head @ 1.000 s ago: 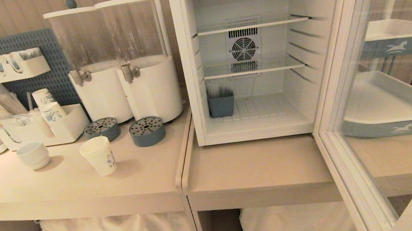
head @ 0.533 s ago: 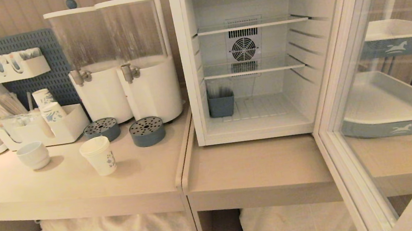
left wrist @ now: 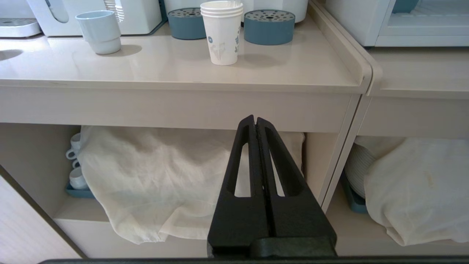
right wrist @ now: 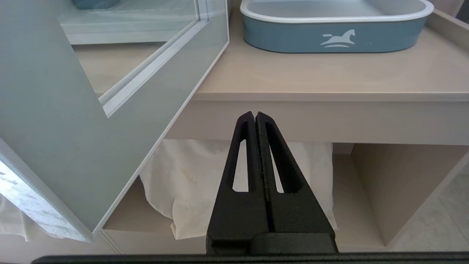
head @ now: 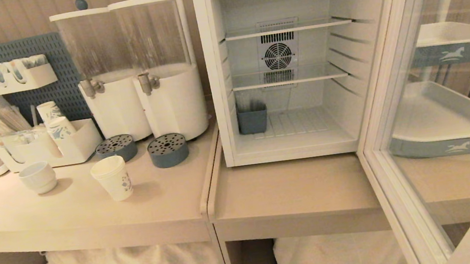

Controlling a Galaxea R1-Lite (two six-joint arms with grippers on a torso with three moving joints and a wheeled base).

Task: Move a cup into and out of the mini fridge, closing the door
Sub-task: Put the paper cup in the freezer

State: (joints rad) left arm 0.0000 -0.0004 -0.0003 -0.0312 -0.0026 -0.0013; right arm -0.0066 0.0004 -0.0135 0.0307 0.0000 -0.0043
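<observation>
- Across the last second the head view shows nothing displaced: the cup (head: 112,178), the mini fridge (head: 285,64) and its door (head: 456,121) sit exactly as they did, and neither arm has entered that view. I read this as the task not yet begun in earnest; the cup has not been picked up.
- The cup stands upright on the counter (head: 91,214) left of the mini fridge, just in front of the 2 round blue drip trays (head: 168,150), untouched.
- The door stands swung wide open to the right of the mini fridge, so the interior is free to receive the cup; closing comes later.
- The left gripper (left wrist: 255,121) hangs below the counter edge, left of the mini fridge, its fingers pressed fully together and holding nothing.
- The right gripper (right wrist: 255,117) hangs below the counter right of the mini fridge, beside the open door, fingers likewise pressed together and empty.
- Counts: 1 mini fridge with 2 shelves (head: 289,81), 1 blue bin (head: 253,119) inside, 2 dispensers (head: 165,68), 2 drip trays, 1 squat mug (head: 38,177), 2 blue trays (head: 442,123) seen through the door glass.
</observation>
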